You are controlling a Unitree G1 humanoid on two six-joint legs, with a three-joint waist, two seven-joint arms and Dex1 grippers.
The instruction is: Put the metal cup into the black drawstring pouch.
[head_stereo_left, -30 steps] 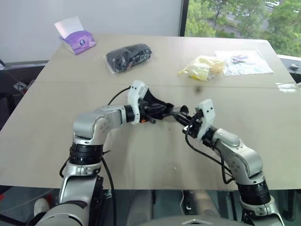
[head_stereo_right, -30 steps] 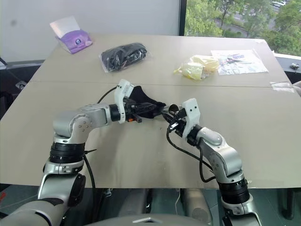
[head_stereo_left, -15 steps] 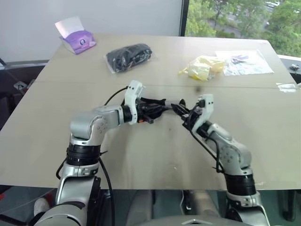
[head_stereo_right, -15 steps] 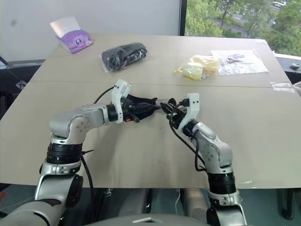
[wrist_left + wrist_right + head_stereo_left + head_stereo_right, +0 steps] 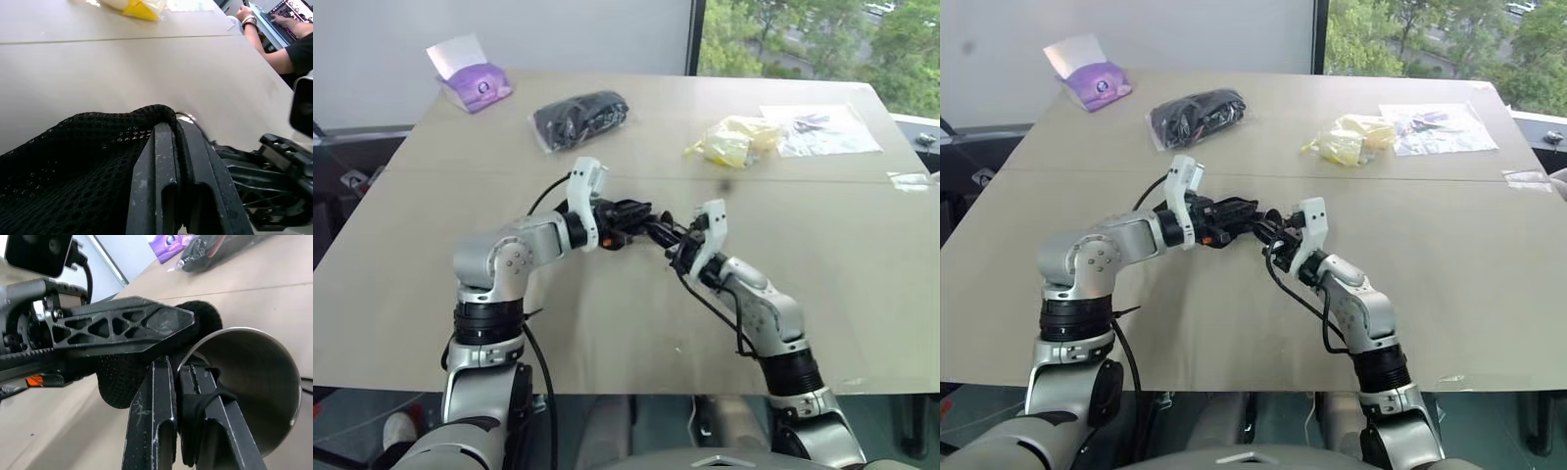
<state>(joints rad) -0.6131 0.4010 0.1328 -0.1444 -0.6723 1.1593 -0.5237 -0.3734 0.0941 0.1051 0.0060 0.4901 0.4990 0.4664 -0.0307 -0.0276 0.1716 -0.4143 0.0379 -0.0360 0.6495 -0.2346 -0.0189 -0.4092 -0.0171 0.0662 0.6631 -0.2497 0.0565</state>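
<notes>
Above the middle of the table my two grippers meet. My left gripper (image 5: 170,128) is shut on the edge of the black drawstring pouch (image 5: 73,166), a soft mesh bag hanging under its fingers. My right gripper (image 5: 172,363) is shut on the rim of the metal cup (image 5: 254,382), one finger inside the shiny tumbler, with a thin black cord looped over that finger. The cup lies on its side right against the pouch (image 5: 120,379); I cannot tell whether its base is inside the pouch's mouth. From the head, the left gripper (image 5: 644,220) and right gripper (image 5: 675,247) nearly touch.
On the far side of the table (image 5: 862,255) lie a purple tissue pack (image 5: 475,83), a black bundle in clear plastic (image 5: 580,117), a yellow bag (image 5: 729,139) and a clear plastic bag (image 5: 822,129). A person's arm (image 5: 274,46) rests beyond the right edge.
My right gripper has carried the cup left and forward to the pouch, rolling its wrist. The gap between the two grippers has closed. The left arm has barely moved.
</notes>
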